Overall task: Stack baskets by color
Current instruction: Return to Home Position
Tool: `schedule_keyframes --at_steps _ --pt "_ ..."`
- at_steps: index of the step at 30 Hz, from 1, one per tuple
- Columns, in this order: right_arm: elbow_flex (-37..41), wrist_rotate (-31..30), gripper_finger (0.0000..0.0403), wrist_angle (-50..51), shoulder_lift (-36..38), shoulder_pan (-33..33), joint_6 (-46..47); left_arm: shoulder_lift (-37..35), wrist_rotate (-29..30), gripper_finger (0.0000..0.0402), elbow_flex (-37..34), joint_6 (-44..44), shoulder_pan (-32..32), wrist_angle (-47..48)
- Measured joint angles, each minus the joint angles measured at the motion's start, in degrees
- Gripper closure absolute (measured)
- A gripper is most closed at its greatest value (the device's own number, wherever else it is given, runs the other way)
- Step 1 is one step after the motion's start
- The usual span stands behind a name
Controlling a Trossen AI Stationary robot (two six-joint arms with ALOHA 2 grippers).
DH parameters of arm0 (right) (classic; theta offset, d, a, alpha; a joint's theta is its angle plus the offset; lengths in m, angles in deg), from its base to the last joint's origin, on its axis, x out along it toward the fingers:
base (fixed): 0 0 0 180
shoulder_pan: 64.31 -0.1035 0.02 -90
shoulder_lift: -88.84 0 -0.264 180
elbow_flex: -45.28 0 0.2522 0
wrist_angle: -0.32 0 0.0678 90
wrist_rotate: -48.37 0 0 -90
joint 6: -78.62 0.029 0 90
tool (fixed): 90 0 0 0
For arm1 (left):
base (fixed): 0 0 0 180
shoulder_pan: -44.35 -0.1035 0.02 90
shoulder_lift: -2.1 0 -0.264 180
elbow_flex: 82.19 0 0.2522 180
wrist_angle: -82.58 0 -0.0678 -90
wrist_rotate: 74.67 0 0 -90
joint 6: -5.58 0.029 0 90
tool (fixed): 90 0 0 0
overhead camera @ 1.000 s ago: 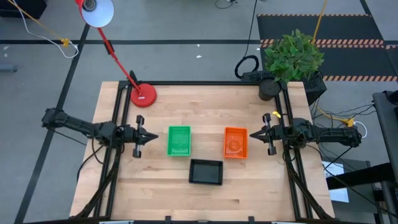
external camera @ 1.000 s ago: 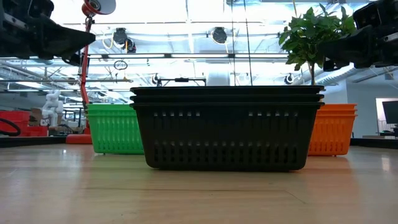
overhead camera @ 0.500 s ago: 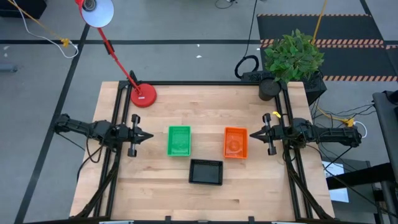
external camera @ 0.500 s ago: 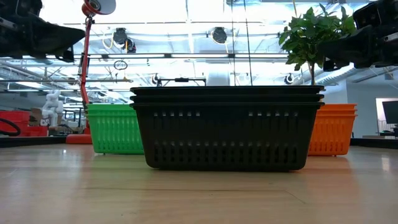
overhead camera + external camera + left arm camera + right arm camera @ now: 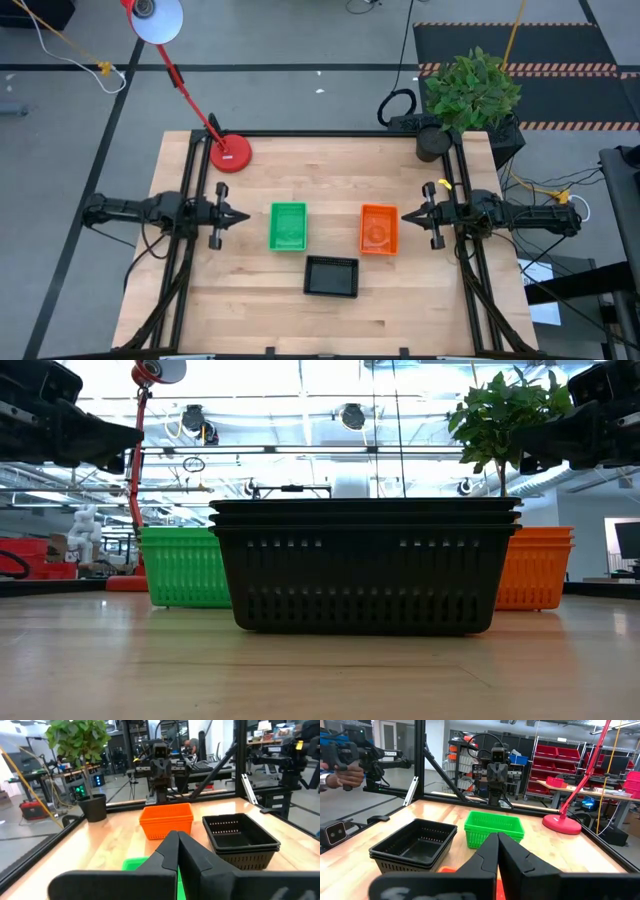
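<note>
Three piles stand sorted — green pile (image 5: 288, 226), orange pile (image 5: 379, 229), black pile (image 5: 331, 277); left gripper (image 5: 242, 217) and right gripper (image 5: 405, 214) pinch shut, empty; a low swing could topple one.

A red desk lamp (image 5: 230, 153) and a potted plant (image 5: 470, 90) stand at the wooden table's (image 5: 330, 320) far corners.
</note>
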Motion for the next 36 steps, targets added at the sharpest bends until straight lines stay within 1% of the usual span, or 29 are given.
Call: schedule_keyframes --at_steps 4,10,20,22,27,36 --pt "0.00 0.00 0.0403 0.00 0.00 0.00 0.01 0.00 -2.26 0.0395 0.00 -0.69 -1.96 0.34" --pt "0.00 0.00 0.0403 0.00 0.00 0.00 0.00 0.00 -2.34 0.0383 0.00 -1.10 -2.19 0.36" --pt "0.00 -0.01 0.0403 0.00 0.00 -0.01 0.02 0.20 -2.30 0.0399 -0.02 -0.04 -2.19 0.19" --pt "0.00 0.00 0.0403 0.00 0.00 0.00 0.02 0.20 -2.33 0.0398 -0.07 0.17 -2.19 -0.18" --pt "0.00 0.00 0.0403 0.00 0.00 -0.02 0.02 0.20 -2.34 0.0393 -0.11 4.80 -2.17 -0.35" --pt "0.00 0.00 0.0403 0.00 0.00 0.00 0.01 0.20 -2.06 0.0392 -0.11 3.99 -2.17 -0.44"
